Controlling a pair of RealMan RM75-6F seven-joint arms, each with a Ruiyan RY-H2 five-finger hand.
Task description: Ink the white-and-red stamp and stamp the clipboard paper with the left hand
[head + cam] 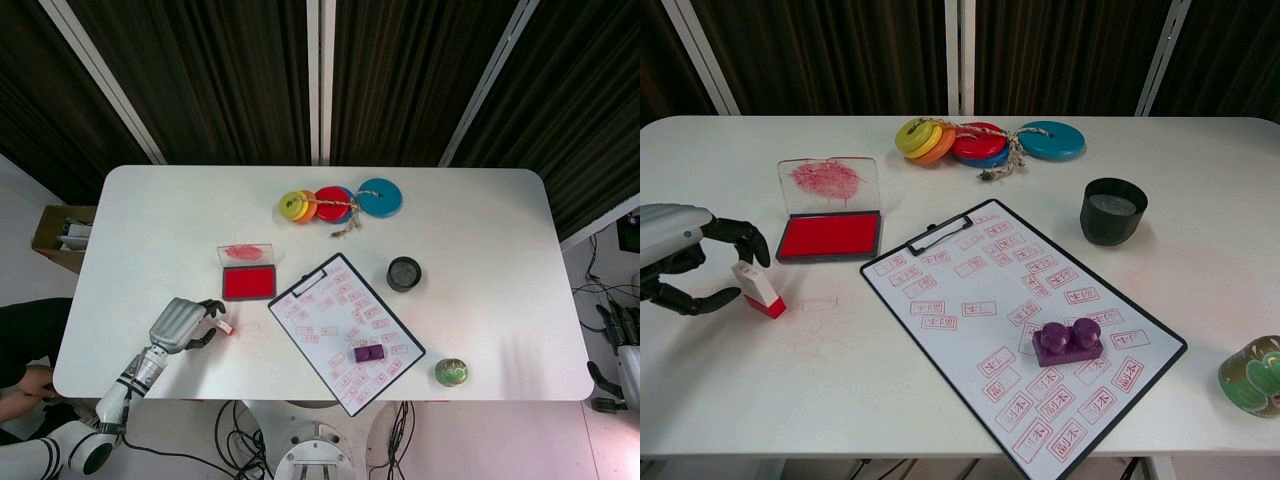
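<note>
The left hand (pixel 680 255) sits near the table's (pixel 1200 190) front-left edge with its dark fingers (pixel 740 234) curled around the white-and-red stamp (pixel 757 290). The stamp stands upright on its red base between the fingertips; whether they are actually pressing it or just bracketing it cannot be told from either view. Just beyond the hand, farther from the robot and slightly to its right, lies the open red ink pad (pixel 830 235) with its smeared clear lid (pixel 828 183) raised. Well to the hand's right is the clipboard (pixel 940 237), its paper (pixel 980 290) covered in red stamp marks, with a purple toy brick (pixel 1068 341) resting on it. The right hand (pixel 628 345) shows only at the head view's right edge, off the table, fingers pointing up, holding nothing.
</note>
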